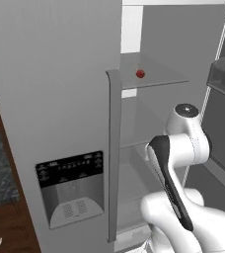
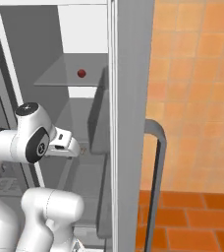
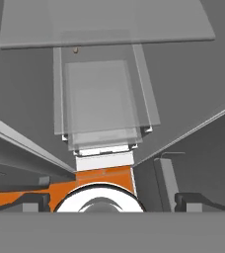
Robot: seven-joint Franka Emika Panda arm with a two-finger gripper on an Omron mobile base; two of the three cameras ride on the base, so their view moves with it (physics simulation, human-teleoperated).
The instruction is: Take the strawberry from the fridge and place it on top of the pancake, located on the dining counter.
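The gripper (image 2: pixel 77 146), jaws spread wide and holding nothing, sits in front of the open fridge (image 1: pixel 55 99), with the strawberry (image 1: pixel 140 73) on the glass shelf (image 1: pixel 156 76) above it.

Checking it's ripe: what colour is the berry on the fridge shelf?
Dark red; the strawberry shows best in the left base view.

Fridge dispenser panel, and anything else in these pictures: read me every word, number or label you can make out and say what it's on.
None can be read.
Dispenser panel on the fridge left door: rows of small pale markings, too blurred to read.
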